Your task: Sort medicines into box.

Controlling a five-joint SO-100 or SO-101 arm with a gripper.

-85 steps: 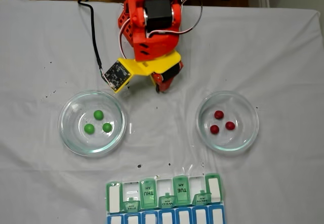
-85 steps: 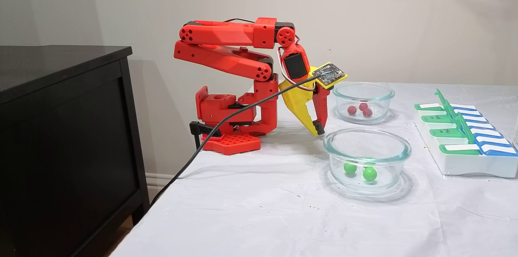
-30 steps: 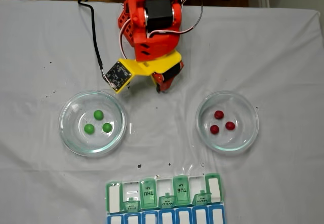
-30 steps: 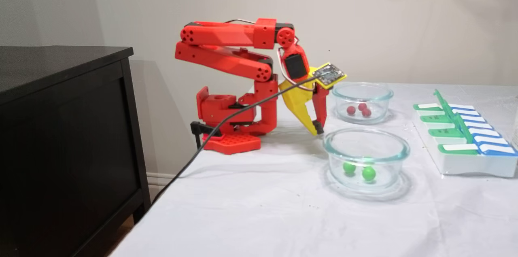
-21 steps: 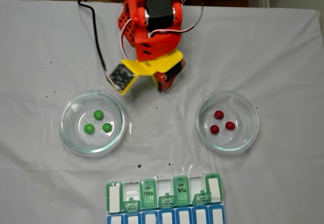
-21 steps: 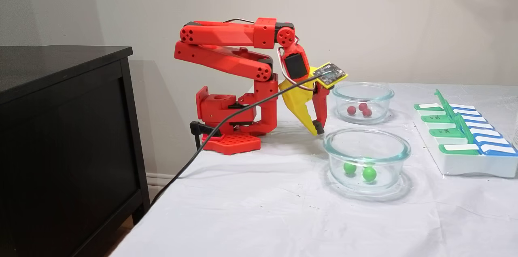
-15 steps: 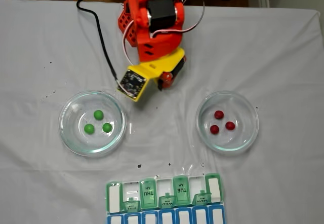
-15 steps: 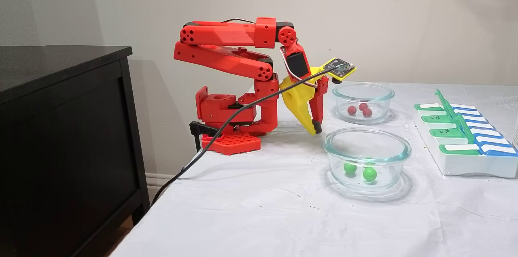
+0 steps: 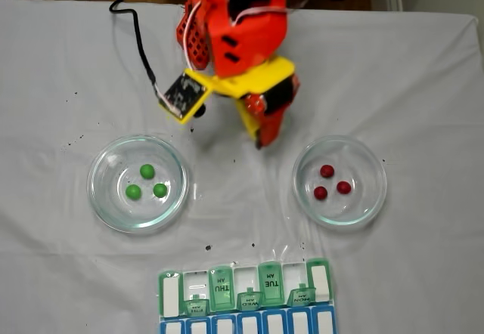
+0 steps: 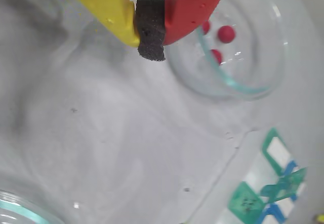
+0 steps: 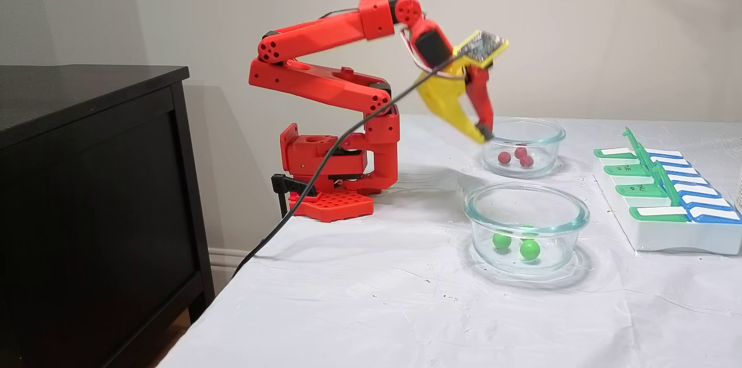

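Three green medicines [image 9: 147, 184] lie in a clear glass dish [image 9: 102, 198] on the left of a fixed view, and three dark red medicines [image 9: 330, 182] lie in a second dish [image 9: 372, 198] on the right. The box [image 9: 246, 295], a pill organiser with green lids, several raised, sits at the bottom edge. My gripper [image 9: 259, 142], one jaw yellow and one red, hangs shut and empty in the air between the dishes, nearer the red one. In the wrist view the black pads [image 10: 151, 27] press together beside the red medicines [image 10: 225, 33]. From the side, my gripper [image 11: 486, 137] hovers beside the far dish, its tip about level with the rim [image 11: 553, 130].
A white cloth [image 9: 423, 77] covers the table. The arm's red base [image 11: 330, 171] stands at the back, with a black cable [image 11: 301, 194] running off the table's edge. A black cabinet [image 11: 87, 194] stands beside the table on the left of a fixed view.
The arm has unfolded and lifted. My gripper has risen from near the cloth and swung toward the dish of red medicines, staying shut. The medicines and box have not moved.
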